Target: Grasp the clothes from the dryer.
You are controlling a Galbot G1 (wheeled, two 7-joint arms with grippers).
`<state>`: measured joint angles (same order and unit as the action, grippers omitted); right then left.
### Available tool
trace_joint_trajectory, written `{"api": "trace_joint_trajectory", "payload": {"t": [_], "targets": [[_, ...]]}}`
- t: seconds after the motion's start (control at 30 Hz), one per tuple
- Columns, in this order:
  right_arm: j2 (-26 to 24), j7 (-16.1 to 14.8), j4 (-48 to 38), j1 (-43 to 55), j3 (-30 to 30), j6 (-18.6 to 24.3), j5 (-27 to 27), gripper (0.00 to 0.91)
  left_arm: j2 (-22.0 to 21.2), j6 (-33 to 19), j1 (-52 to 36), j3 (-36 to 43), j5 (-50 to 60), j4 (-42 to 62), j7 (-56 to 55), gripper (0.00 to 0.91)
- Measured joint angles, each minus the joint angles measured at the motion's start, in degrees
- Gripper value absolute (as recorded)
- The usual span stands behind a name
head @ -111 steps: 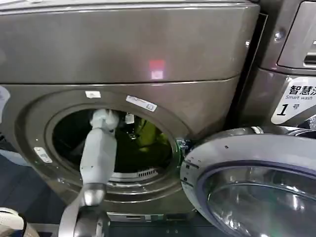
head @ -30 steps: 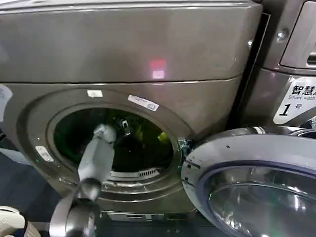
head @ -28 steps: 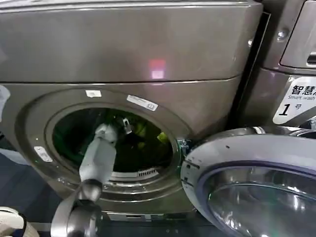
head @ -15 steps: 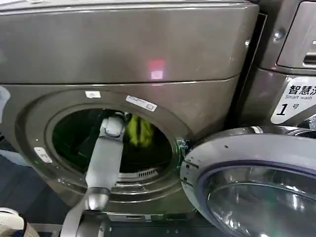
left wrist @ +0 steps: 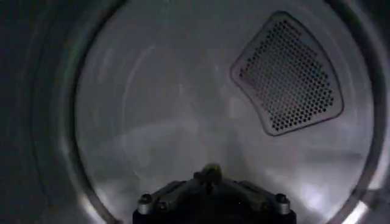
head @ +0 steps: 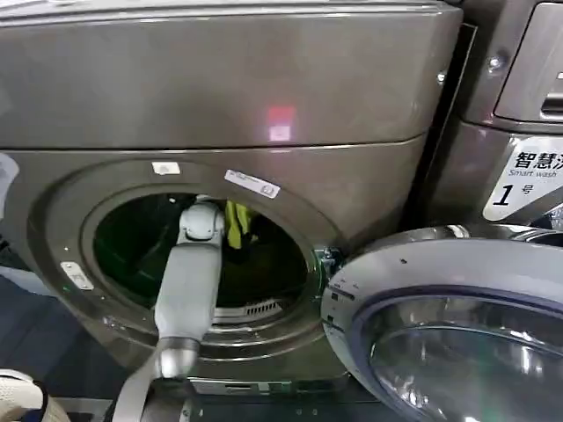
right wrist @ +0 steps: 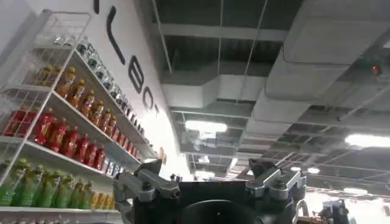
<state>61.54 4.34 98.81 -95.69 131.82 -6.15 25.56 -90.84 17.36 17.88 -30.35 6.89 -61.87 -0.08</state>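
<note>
Laundry room, dryer (head: 264, 97) porthole open, clothes (head: 236, 224) as yellow-green bundle hanging at upper middle of porthole, left gripper (left wrist: 210, 175) inside steel drum with fingers pinched together on scrap of clothes, glass door (head: 449, 325) swung open rightward, right gripper (right wrist: 210, 182) aimed at ceiling, fingers apart.

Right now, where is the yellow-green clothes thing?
In the head view the clothes hang in the upper middle of the dryer's round opening, just right of the left arm's wrist, pinched by the left gripper.
</note>
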Motion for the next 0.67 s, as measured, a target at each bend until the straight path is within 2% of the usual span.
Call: {"api": "trace_joint_trajectory", "payload": {"t": [0.67], "targets": [[0.38, 0.14, 1.70, 0.01, 1.28, -3.94, 0.17, 0.907, 0.35, 0.31, 0.42, 0.02, -1.19, -0.14, 0.34, 0.000]]}}
